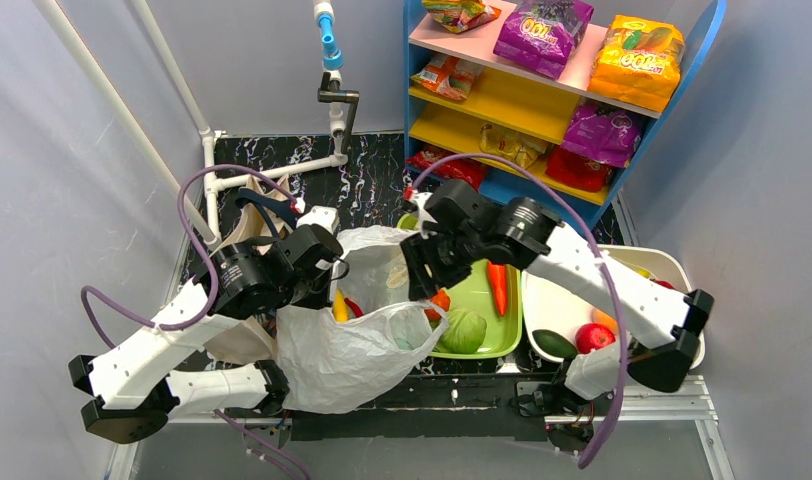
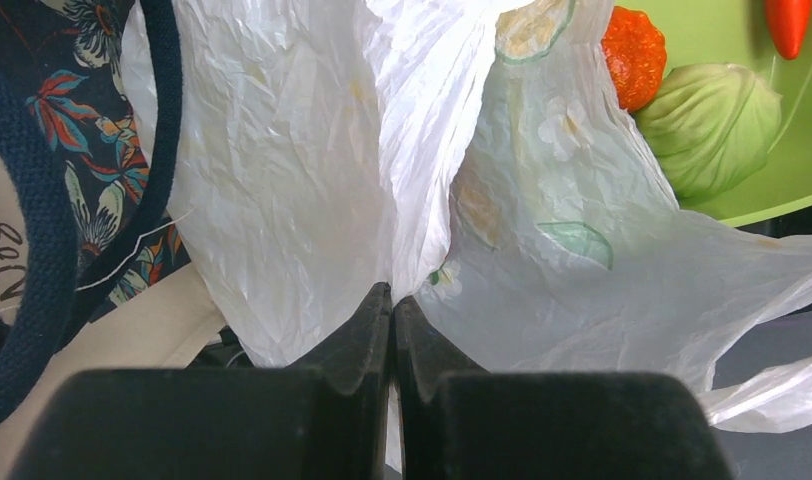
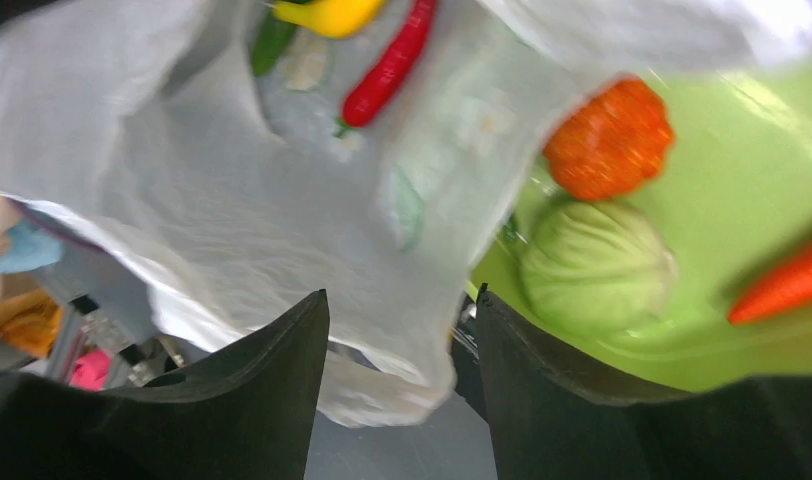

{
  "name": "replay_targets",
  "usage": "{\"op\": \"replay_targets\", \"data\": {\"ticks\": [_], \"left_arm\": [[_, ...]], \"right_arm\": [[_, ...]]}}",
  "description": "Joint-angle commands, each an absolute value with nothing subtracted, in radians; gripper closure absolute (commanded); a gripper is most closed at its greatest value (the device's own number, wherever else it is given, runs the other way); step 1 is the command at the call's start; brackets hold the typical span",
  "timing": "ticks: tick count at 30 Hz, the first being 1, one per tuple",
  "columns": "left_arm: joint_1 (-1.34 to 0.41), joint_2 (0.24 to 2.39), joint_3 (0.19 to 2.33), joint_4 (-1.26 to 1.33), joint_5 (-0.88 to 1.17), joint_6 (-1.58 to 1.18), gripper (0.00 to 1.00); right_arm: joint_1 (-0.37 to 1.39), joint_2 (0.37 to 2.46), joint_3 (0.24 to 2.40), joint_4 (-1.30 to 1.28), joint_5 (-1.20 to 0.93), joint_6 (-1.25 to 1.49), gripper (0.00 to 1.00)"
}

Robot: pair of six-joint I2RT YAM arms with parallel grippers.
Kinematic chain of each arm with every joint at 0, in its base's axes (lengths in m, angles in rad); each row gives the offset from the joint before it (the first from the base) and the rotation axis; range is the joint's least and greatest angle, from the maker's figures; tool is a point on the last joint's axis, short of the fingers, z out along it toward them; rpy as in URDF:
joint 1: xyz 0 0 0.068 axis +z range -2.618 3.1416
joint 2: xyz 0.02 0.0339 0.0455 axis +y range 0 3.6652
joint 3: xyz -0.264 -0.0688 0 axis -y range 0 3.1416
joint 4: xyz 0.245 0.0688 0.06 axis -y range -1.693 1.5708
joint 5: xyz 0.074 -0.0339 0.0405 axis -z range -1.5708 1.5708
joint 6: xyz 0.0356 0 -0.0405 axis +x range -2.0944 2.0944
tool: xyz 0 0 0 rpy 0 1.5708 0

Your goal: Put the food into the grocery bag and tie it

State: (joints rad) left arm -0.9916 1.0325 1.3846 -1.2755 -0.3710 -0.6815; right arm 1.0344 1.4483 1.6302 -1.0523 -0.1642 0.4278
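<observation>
Grocery bag (image 1: 347,350): white, thin, crinkled and translucent, with faint leaf prints. It slumps at lower centre of the top view, mouth open upward. My left gripper (image 2: 393,298) is clamped on a fold of its film. Inside, at the top of the right wrist view, lie a yellow piece (image 3: 327,12), a red chilli (image 3: 390,62) and a green piece (image 3: 270,42), partly hidden. The purple packet (image 1: 542,32) and orange-yellow packet (image 1: 637,62) lie on the top shelf, upper right.

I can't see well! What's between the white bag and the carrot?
A green cabbage and a bumpy orange food, clearest in the right wrist view.
</observation>
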Motion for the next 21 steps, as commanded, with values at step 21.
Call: {"op": "replay_targets", "data": {"ticks": [21], "left_arm": [[-0.995,1.048,1.362,-1.225,-0.343,-0.659,1.0]], "right_arm": [[0.605,1.057,1.166,-1.387,0.324,0.762,0.13]]}}
